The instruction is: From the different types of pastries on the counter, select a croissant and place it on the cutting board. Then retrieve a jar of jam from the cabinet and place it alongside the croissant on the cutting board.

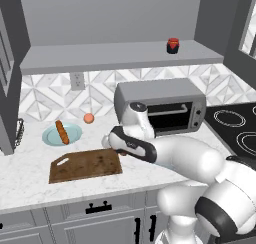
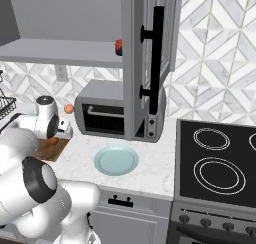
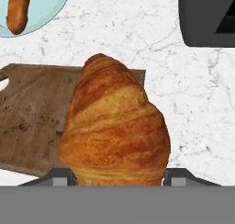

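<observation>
My gripper [image 3: 118,178] is shut on a golden-brown croissant [image 3: 114,129], which hangs just above the right end of the brown wooden cutting board [image 3: 32,122]. From the left base, the gripper [image 1: 106,141] sits at the board's [image 1: 85,166] far right corner, beside the toaster oven. The jam jar [image 1: 172,45], dark with a red lid, stands on the open cabinet shelf above the oven; it also peeks out behind the cabinet door [image 2: 118,46].
A light blue plate [image 1: 50,137] with a long pastry [image 1: 61,132] lies behind the board, with a small round orange pastry [image 1: 89,118] nearby. The toaster oven [image 1: 160,108] is to the right, the stove [image 2: 217,168] beyond. An empty blue plate [image 2: 116,160] lies under the open cabinet door [image 2: 150,63].
</observation>
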Controlling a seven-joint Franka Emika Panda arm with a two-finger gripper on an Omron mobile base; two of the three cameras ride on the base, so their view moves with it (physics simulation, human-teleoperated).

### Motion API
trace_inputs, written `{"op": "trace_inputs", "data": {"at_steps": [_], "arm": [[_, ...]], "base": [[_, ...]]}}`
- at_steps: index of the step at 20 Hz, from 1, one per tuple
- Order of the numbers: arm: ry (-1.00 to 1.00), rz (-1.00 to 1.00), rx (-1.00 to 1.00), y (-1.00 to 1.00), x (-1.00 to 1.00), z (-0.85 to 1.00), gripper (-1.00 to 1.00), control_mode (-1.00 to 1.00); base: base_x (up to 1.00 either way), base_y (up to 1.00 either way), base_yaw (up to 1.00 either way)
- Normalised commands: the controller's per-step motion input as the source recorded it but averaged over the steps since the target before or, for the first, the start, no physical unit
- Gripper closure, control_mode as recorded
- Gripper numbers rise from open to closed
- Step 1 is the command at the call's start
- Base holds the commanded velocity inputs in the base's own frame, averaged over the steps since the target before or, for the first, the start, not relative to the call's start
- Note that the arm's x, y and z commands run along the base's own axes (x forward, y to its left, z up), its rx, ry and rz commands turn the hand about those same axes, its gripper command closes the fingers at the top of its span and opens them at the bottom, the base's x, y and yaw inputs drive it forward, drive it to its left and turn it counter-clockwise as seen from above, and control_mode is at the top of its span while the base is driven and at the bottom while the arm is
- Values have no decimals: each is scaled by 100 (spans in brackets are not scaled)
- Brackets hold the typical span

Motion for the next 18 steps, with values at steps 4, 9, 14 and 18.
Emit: {"op": "trace_inputs", "data": {"at_steps": [4,9,14,18], "arm": [[0,0,0,34,5,-12,100,-100],[3,2,0,7,22,-21,100,-100],[4,1,0,17,36,-22,100,-100],[0,0,0,29,23,-8,100,-100]], "base": [[0,0,0],[0,0,0],[0,0,0],[0,0,0]]}}
